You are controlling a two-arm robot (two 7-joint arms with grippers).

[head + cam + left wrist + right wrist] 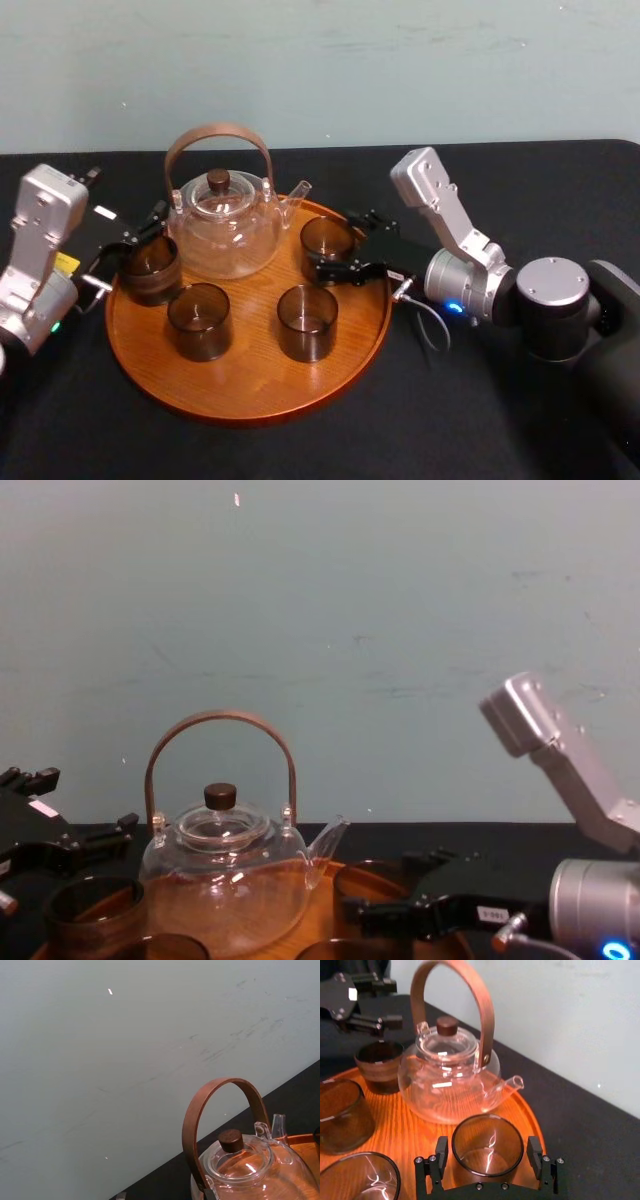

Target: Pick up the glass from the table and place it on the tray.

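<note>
A smoky brown glass (322,238) stands upright on the right back part of the round wooden tray (250,395), beside the teapot's spout. My right gripper (332,242) straddles it, open, with a finger on each side. In the right wrist view the glass (487,1135) sits between the black fingers (441,1152) with a narrow gap on both sides. In the chest view the right gripper (400,910) reaches in low at the tray's right rim. My left gripper (140,232) is open at the tray's left edge, just behind a darker cup (150,268).
A glass teapot (225,225) with a tall brown hoop handle fills the back of the tray. Two more brown glasses (198,320) (307,322) stand at the tray's front. Black tablecloth surrounds the tray, and a pale wall rises behind.
</note>
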